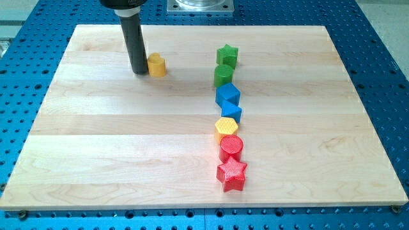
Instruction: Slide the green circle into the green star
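Green circle [223,75] is the landmark for everything else on the wooden surface [96,140]. It stands directly below the green star [227,55] in the view, and the two look to be touching or all but touching; any gap between them is too fine to make out. By that reading the task is finished or very nearly so, with at most a short nudge toward the view's top to do.

My tip [138,71] is well apart from the green circle, off to the view's left at about the same height, with its end just beside a yellow block [156,65], which sits on the tip's right. There are no fingers on this rig, only the rod, so nothing is gripped.

Below the green circle a column runs toward the view's bottom: a blue block [227,96], a second blue block [231,112], a yellow hexagon [226,128], a red circle [231,147] and a red star [232,174], each close against the next. The upper blue block sits right against the circle's lower edge.
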